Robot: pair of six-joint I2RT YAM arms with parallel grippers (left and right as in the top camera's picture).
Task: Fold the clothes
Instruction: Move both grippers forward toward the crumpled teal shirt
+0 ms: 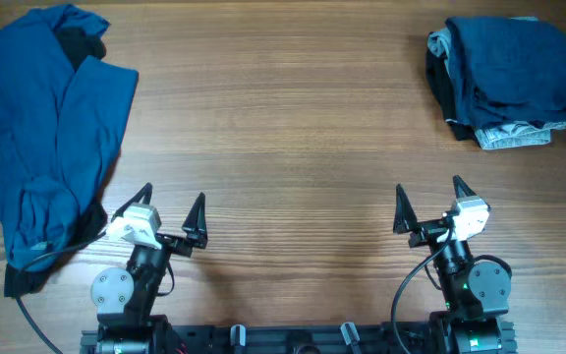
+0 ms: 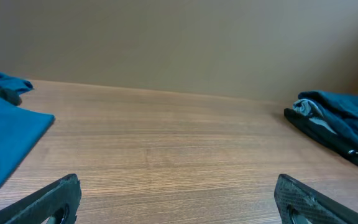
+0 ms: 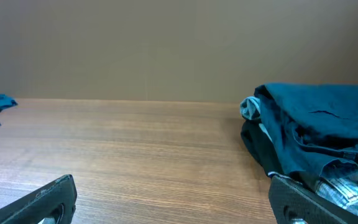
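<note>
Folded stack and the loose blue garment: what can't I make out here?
- folded stack: overhead, the top blue piece covers the layers below, count unclear; the right wrist view cuts it at the frame edge.
- loose blue garment: overhead, its own folds hide its shape; the left wrist view shows only a part.

**Soft, even light — wrist views dimmer**

We see the table [image 1: 283, 118] evenly and brightly lit in the overhead view; only faint shadows hug the folded pile [image 1: 509, 79]. Our wrist views look dimmer and softer — the fingers [image 2: 48, 199] at the lower edge are slightly blurred.
</note>
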